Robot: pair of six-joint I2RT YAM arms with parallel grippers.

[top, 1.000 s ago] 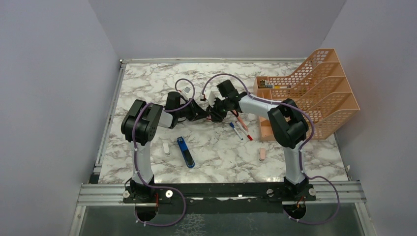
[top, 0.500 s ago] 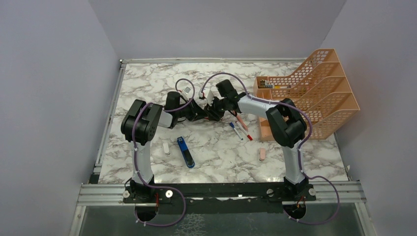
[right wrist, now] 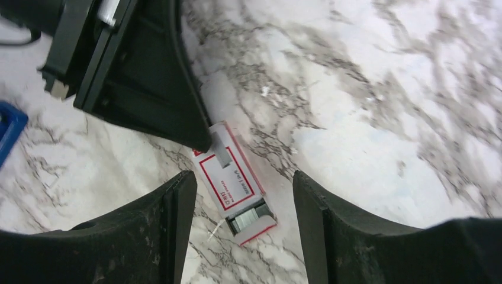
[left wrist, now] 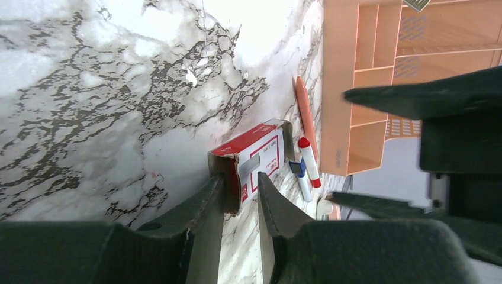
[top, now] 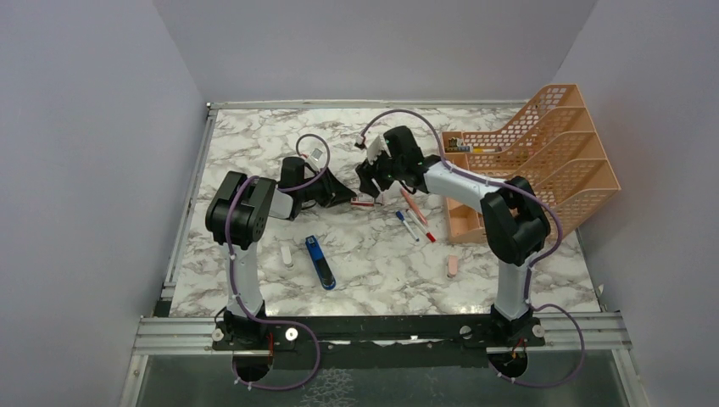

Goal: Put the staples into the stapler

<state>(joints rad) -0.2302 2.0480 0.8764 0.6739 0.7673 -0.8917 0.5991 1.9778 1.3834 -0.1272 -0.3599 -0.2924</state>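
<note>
**Staple box: position, orientation and gripper state**

The staple box (right wrist: pixel 234 177) lies on the marble table (top: pixel 254 144), mid-table between the two grippers and just left of the pens (top: pixel 415 225). In the top view its long axis runs roughly left to right. The sleeve end points toward the left gripper (left wrist: pixel 240 189). The grey tray (right wrist: pixel 251 220), with staple strips showing, protrudes from the opposite end.

Left gripper: jaws narrowed onto the sleeve end, which sits between the fingertips.

Right gripper (right wrist: pixel 243 177): jaws wide apart and holding nothing. It hangs above the box with one finger to each side, clear of it.

The stapler (top: pixel 320 261) lies well apart from the box, nearer the arm bases. Its long axis runs near to far, slightly angled.
</note>
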